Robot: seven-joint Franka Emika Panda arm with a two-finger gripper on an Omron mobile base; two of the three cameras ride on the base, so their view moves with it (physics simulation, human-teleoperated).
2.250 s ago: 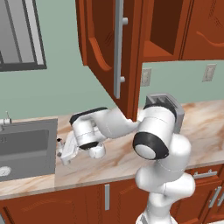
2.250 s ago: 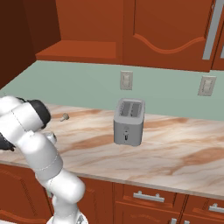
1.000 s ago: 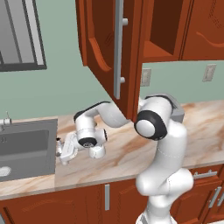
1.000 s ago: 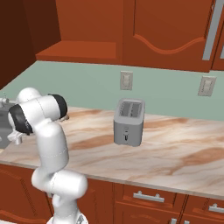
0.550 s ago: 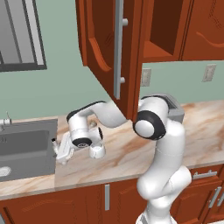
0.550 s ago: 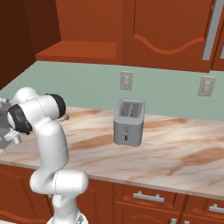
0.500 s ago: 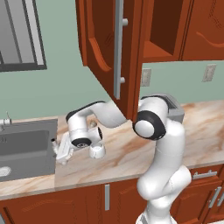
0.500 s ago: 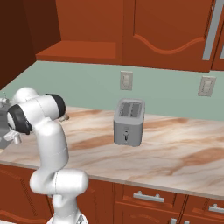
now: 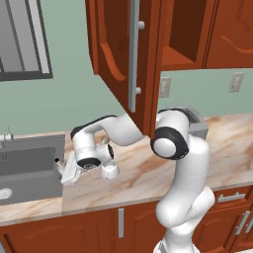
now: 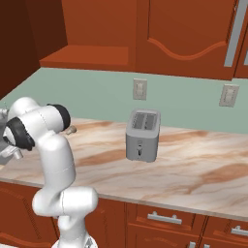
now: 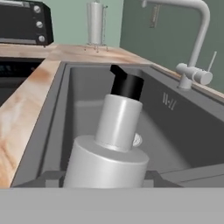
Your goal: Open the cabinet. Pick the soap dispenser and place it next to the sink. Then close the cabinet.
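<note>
1. One hand (image 9: 63, 170) hangs low over the worktop (image 9: 138, 173), just right of the sink (image 9: 29, 168).
2. Its fingers lie on either side of the soap dispenser (image 11: 111, 140), which fills the middle of the hand view, black pump top pointing over the sink basin; whether the fingers press on it, I cannot tell.
3. In the left base view the dispenser's dark tip (image 9: 58, 160) shows at the sink's right rim.
4. The cabinet (image 9: 126, 59) stands open above the arm, its silver bar handle (image 9: 133, 54) facing the camera.
5. A chrome faucet (image 11: 188, 39) rises at the sink's far side.
6. A grey toaster (image 10: 142, 134) sits well to the right on the worktop.
</note>
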